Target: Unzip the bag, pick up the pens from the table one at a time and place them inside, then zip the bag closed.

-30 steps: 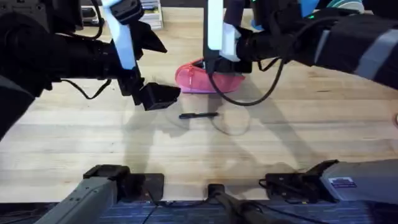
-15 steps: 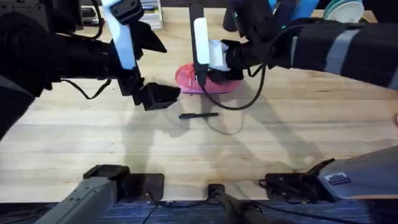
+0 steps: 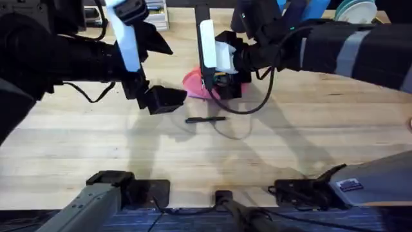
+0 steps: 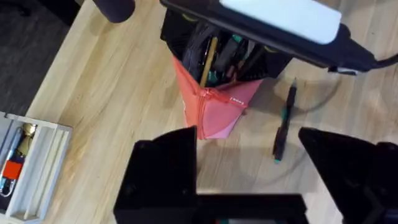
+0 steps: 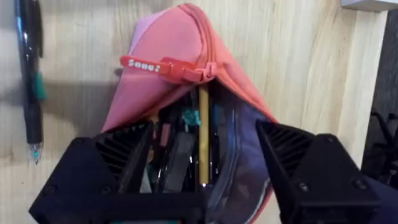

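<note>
The pink bag (image 3: 193,82) lies at the table's (image 3: 96,148) far middle, its zip open and its red pull (image 5: 165,65) at the closed end. A yellow pen (image 5: 203,134) rests inside the bag (image 5: 180,37) among other dark items. My right gripper (image 3: 219,84) hangs directly over the bag's mouth, open (image 5: 205,180), with its fingers (image 5: 106,168) on either side of the opening. A black pen (image 3: 206,119) lies on the wood just in front of the bag (image 4: 214,112). My left gripper (image 3: 164,100) hovers open to the left of the bag, holding nothing (image 4: 249,186).
A black cable (image 3: 254,103) loops from the right arm down beside the bag. A grey tray (image 4: 25,155) with small items sits off to the left. Teal plates (image 3: 353,9) and boxes stand along the far edge. The near half of the table is bare wood.
My right gripper has shifted left and tilted down over the bag's mouth, covering most of the bag. The left arm and the black pen have not moved.
</note>
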Tool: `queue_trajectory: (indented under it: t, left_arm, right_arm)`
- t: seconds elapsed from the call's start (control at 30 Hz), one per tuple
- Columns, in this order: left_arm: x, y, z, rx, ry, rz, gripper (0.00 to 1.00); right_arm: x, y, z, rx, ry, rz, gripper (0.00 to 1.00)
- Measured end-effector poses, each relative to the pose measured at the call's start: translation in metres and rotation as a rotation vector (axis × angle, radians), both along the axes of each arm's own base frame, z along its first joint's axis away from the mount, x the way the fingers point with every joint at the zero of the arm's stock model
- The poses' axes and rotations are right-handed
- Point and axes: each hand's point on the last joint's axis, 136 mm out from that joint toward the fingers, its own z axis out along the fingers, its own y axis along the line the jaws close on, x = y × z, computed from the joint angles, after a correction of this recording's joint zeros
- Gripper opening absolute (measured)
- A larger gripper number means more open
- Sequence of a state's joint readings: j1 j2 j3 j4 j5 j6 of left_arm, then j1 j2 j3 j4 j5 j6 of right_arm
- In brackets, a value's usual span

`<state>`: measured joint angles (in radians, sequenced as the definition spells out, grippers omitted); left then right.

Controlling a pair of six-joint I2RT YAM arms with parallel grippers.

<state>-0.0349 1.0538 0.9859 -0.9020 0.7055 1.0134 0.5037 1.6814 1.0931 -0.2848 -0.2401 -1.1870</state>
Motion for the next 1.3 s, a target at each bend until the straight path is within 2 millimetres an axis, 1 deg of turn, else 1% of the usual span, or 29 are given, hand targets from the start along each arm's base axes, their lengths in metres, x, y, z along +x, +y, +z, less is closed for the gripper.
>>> queue_trajectory:
  t: [0.17, 0.27, 0.37, 0.53, 0.67, 0.77, 0.83, 0.9, 1.03, 1.13, 1.2, 1.3]
  left_arm:
    - [0.0, 0.0, 0.0, 0.0, 0.0, 0.0, 0.993]
    - [0.0, 0.0, 0.0, 0.0, 0.0, 0.0, 0.993]
    - [0.0, 0.0, 0.0, 0.002, 0.0, 0.001, 0.993]
    - [0.002, 0.003, -0.002, 0.02, -0.001, 0.014, 0.993]
    - [0.002, 0.004, -0.003, 0.027, -0.001, 0.018, 0.993]
    - [0.003, 0.006, -0.004, 0.035, -0.001, 0.024, 0.994]
    - [0.003, 0.006, -0.004, 0.041, -0.004, 0.024, 0.994]
    - [0.003, 0.006, -0.004, 0.046, -0.01, 0.019, 0.994]
    - [0.004, 0.01, -0.005, 0.055, -0.016, 0.023, 0.993]
    - [0.002, 0.016, -0.008, 0.068, -0.003, 0.032, 0.993]
    - [-0.001, 0.021, -0.012, 0.08, 0.011, 0.034, 0.993]
    - [-0.006, 0.028, -0.016, 0.098, 0.025, 0.031, 0.993]
  right_arm:
    - [0.0, 0.0, 0.001, 0.005, 0.004, -0.009, 0.996]
    - [-0.001, -0.001, 0.008, 0.027, 0.016, -0.045, 0.998]
    - [0.0, -0.001, 0.023, 0.079, 0.028, -0.114, 0.998]
    - [-0.006, -0.004, 0.06, 0.172, 0.03, -0.206, 0.998]
    - [-0.023, -0.013, 0.086, 0.21, 0.043, -0.249, 0.996]
    - [-0.041, -0.021, 0.098, 0.215, 0.074, -0.274, 0.997]
    - [-0.053, -0.024, 0.101, 0.206, 0.098, -0.276, 0.997]
    - [-0.067, -0.026, 0.099, 0.188, 0.132, -0.272, 0.998]
    - [-0.092, -0.023, 0.091, 0.139, 0.2, -0.242, 0.998]
    - [-0.112, -0.019, 0.083, 0.097, 0.247, -0.207, 0.998]
    - [-0.12, -0.015, 0.081, 0.082, 0.264, -0.187, 0.998]
    - [-0.127, -0.011, 0.08, 0.076, 0.268, -0.165, 0.997]
